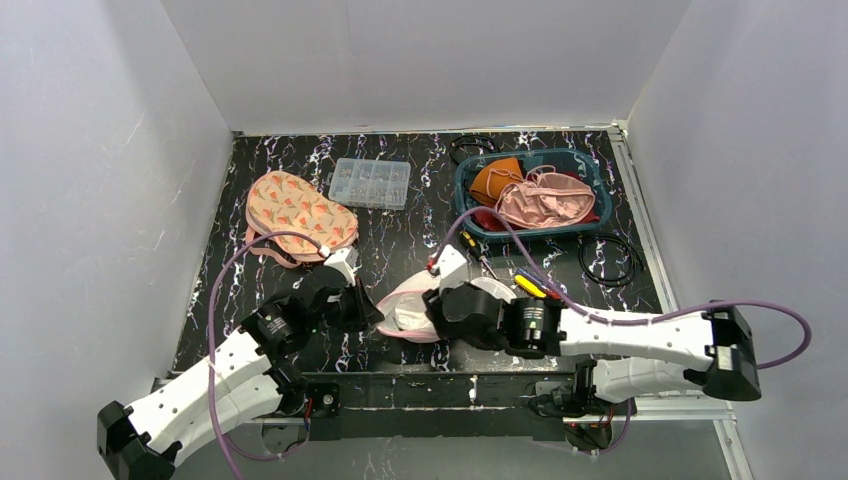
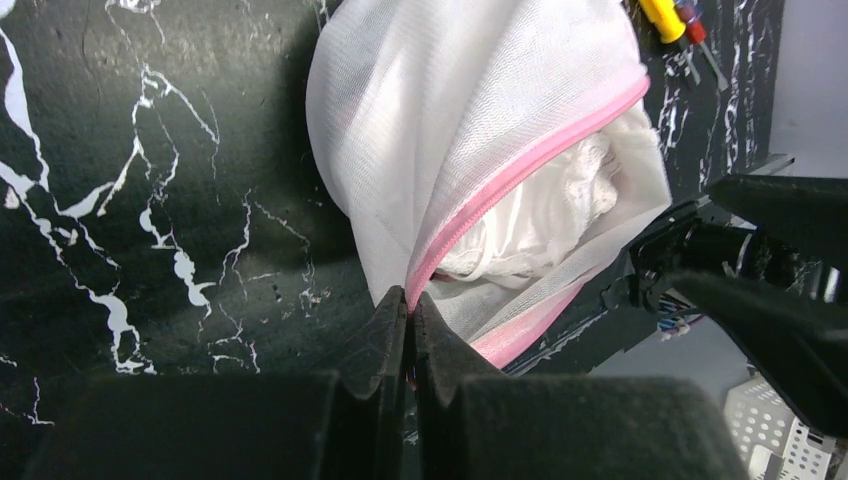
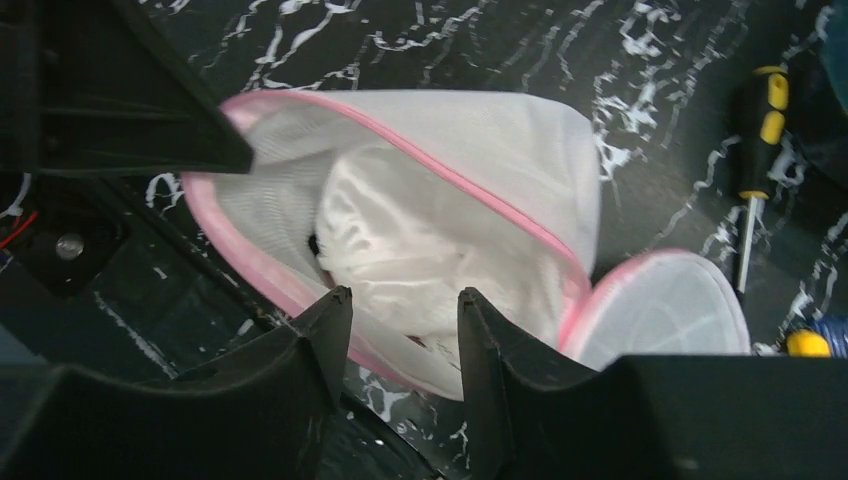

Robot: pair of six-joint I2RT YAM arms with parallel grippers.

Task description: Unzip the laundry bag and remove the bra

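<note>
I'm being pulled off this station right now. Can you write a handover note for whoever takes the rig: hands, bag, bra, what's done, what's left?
Left hand: shut on the pink zip edge of the laundry bag.
Right hand: open at the bag's mouth, holding nothing.
Bra: white, inside the bag, visible through the opening.
Done: bag unzipped and gaping.
Left: grasp the bra and pull it out.

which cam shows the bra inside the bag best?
Right wrist: it looks straight into the open laundry bag at the bunched white bra. Left wrist shows a smaller part of it through the zipper gap. In the top view the bag is small and the bra indistinguishable.
</note>
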